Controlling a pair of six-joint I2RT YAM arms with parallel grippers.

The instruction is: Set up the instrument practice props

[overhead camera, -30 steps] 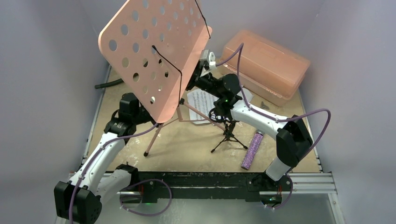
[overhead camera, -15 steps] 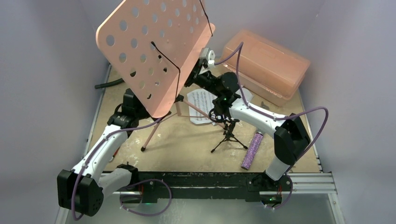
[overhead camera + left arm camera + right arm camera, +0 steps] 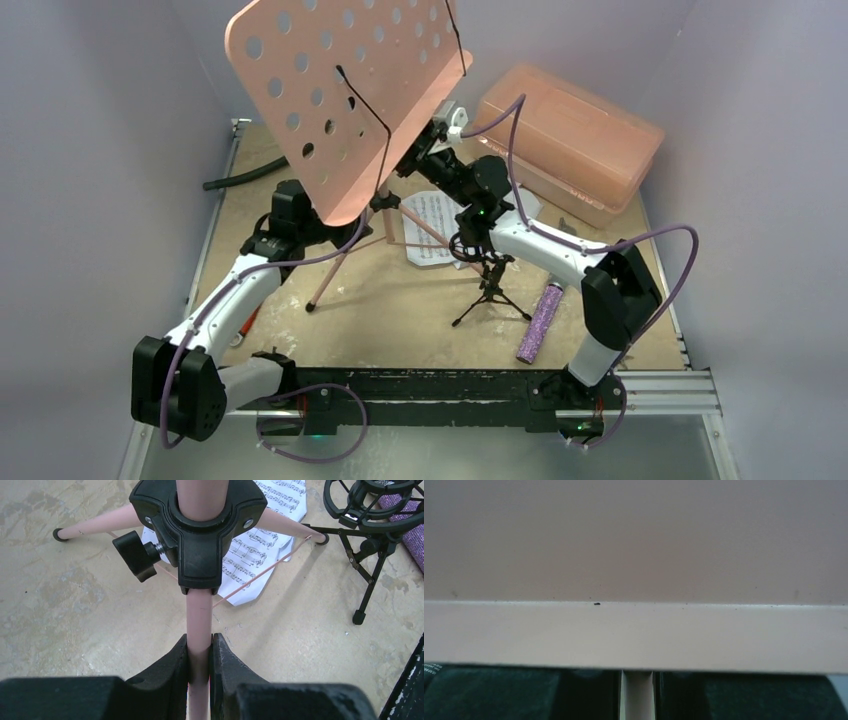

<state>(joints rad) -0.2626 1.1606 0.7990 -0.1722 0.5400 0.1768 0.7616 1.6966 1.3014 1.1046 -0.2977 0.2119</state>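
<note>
While both jaws clamp one music stand (image 3: pixel 345 195), one microphone (image 3: pixel 541 322), one mic tripod (image 3: pixel 489 287) sit nearby.

The left arm (image 3: pixel 225 305) reached forward with the left gripper (image 3: pixel 200 647) low, its jaws pinched on a music stand (image 3: pixel 355 190) leg between them, while the right arm (image 3: pixel 545 250) bent forward-left, the right gripper (image 3: pixel 636 692) raised, jaws nipping the stand's pole.

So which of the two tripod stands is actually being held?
The pink music stand: the left fingers clamp one of its legs and the right fingers pinch its pole. The small black mic stand stands ungripped.
</note>
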